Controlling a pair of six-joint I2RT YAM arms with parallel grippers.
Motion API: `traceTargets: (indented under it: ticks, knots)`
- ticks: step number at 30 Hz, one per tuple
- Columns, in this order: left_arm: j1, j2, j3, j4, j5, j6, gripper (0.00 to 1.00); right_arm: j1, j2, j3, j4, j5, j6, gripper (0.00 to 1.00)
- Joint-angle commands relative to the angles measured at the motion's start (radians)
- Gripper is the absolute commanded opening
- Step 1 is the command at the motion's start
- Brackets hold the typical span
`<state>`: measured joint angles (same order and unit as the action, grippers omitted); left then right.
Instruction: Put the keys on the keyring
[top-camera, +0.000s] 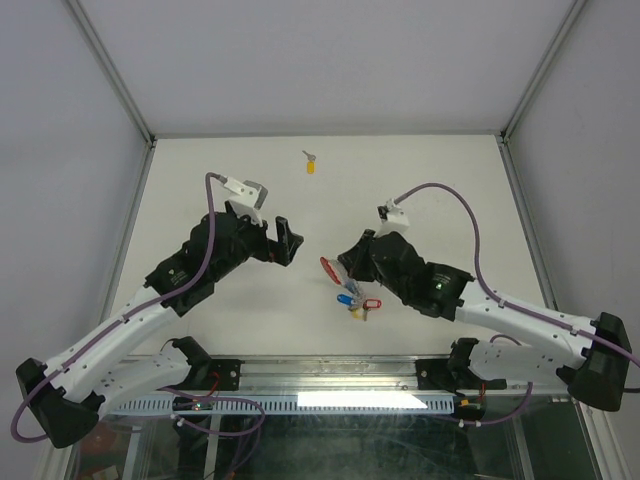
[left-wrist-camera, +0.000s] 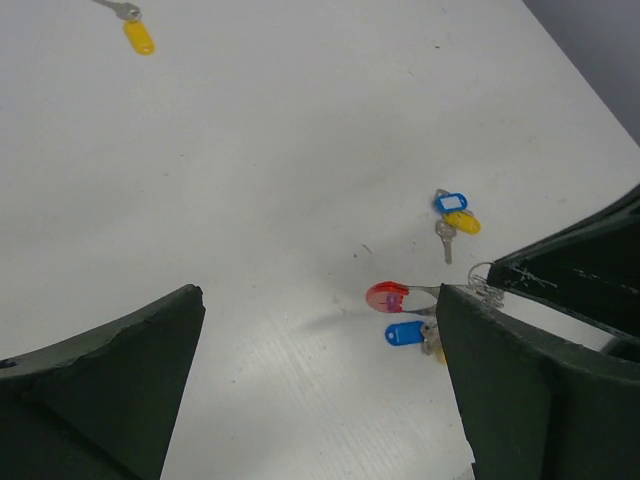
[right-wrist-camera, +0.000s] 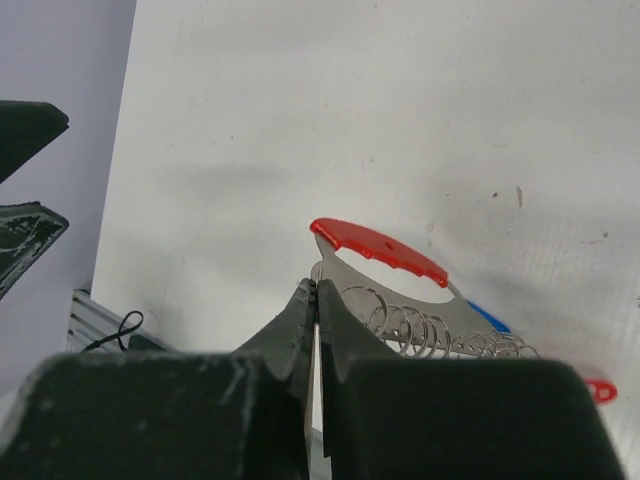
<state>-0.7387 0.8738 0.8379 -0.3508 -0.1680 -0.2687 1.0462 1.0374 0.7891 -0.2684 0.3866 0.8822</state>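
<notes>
**Red-handled keyring (right-wrist-camera: 380, 248) pinched by the right gripper (right-wrist-camera: 315, 300)**

Blue, red and yellow keys (top-camera: 356, 304) hang bunched from the keyring above the white table (top-camera: 430, 170), at six o'clock from the right gripper. Its fingers are pressed together on the keyring's silver end, with the red strip pointing to nine o'clock. Further toward nine o'clock, the left gripper (left-wrist-camera: 320, 295) hangs with fingers spread wide, holding nothing. One yellow key (top-camera: 311, 166) lies apart at twelve o'clock.

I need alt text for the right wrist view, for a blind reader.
The right gripper, shut, pinches the edge of the keyring, a red curved strip with silver wire rings, above the white table. A blue key tag shows behind it.
</notes>
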Motion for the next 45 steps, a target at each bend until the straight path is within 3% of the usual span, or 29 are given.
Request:
traceTargets:
  ticks: [1, 7, 16, 22, 26, 32, 45]
  knots:
    - [-0.003, -0.006, 0.065, 0.070, 0.184, 0.058, 0.99, -0.001, -0.050, 0.099, -0.034, 0.013, -0.162, 0.00]
    - [-0.002, -0.053, 0.029, 0.140, 0.311, 0.081, 0.98, -0.036, -0.098, 0.129, -0.061, -0.055, -0.310, 0.00]
    - [-0.003, -0.057, 0.030, 0.180, 0.373, 0.074, 0.96, -0.064, -0.175, 0.149, 0.004, -0.131, -0.469, 0.00]
    - [-0.003, -0.017, 0.056, 0.200, 0.455, 0.076, 0.89, -0.064, -0.167, 0.206, -0.045, -0.190, -0.571, 0.00]
    - [-0.003, -0.003, 0.074, 0.210, 0.520, 0.081, 0.83, -0.064, -0.166, 0.228, -0.052, -0.187, -0.580, 0.00]
    - [-0.003, -0.007, 0.064, 0.235, 0.537, 0.096, 0.82, -0.064, -0.122, 0.263, -0.066, -0.228, -0.586, 0.00]
    - [-0.002, -0.002, 0.061, 0.342, 0.756, 0.166, 0.51, -0.063, -0.174, 0.255, 0.011, -0.440, -0.782, 0.00]
